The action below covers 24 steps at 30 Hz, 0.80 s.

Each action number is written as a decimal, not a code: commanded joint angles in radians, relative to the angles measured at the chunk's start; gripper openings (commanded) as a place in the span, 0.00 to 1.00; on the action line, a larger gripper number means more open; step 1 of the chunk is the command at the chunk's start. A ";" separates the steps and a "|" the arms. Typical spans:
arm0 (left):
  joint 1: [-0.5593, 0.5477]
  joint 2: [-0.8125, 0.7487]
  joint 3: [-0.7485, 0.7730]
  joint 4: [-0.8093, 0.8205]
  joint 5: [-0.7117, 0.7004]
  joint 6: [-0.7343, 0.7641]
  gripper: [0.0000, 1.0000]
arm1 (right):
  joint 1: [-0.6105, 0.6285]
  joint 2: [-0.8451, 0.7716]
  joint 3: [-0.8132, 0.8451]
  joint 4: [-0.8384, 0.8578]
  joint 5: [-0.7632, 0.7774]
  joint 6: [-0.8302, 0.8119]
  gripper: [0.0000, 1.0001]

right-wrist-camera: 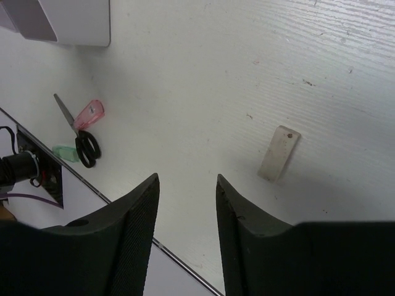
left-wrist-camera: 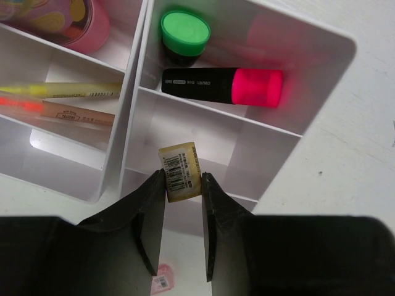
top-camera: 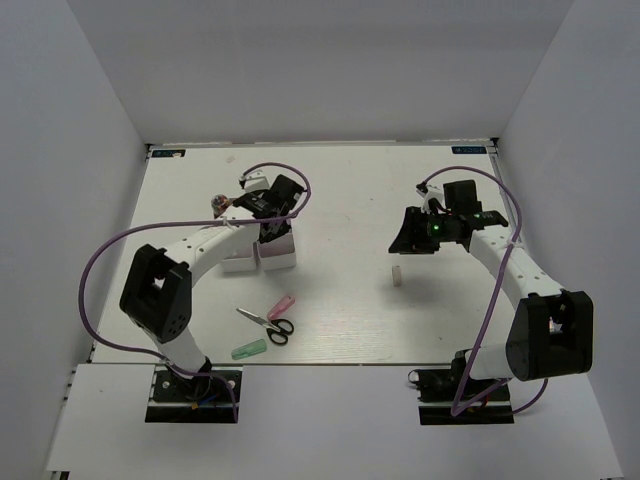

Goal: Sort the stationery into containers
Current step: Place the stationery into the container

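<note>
White walls enclose a white desk [top-camera: 400, 200]. The left hand [left-wrist-camera: 184, 179] pinches a yellowish eraser [left-wrist-camera: 180, 166] between nearly closed fingers. The eraser's label bears a barcode, its print too small to read. The eraser hangs over a white tray [left-wrist-camera: 321, 92], beside the compartment holding a pink highlighter [left-wrist-camera: 247, 86], whose barrel lettering is illegible, and a green highlighter [left-wrist-camera: 185, 31]. The right hand [right-wrist-camera: 187, 185] is partly open and empty above the desk, a pale eraser [right-wrist-camera: 279, 153] lying just beyond its fingers. Scissors [top-camera: 268, 322] lie well apart, near the front edge.
</note>
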<state>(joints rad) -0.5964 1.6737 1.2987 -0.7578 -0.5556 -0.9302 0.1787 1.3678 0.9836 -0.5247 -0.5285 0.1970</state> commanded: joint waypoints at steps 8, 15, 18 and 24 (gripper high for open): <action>0.015 -0.022 0.076 -0.002 0.025 0.040 0.43 | -0.013 0.004 0.015 -0.044 0.030 -0.047 0.54; -0.008 -0.035 0.139 -0.018 -0.009 0.105 0.65 | -0.018 0.014 0.035 -0.086 0.067 -0.053 0.54; 0.013 -0.045 0.145 -0.026 0.006 0.099 0.59 | -0.022 0.010 0.027 -0.078 0.065 -0.054 0.52; -0.100 -0.192 0.096 0.036 0.204 0.321 0.03 | -0.022 0.019 0.018 -0.165 0.143 -0.149 0.07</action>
<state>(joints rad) -0.6151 1.6188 1.3949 -0.7376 -0.4728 -0.7540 0.1596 1.3811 0.9855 -0.6193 -0.4393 0.1116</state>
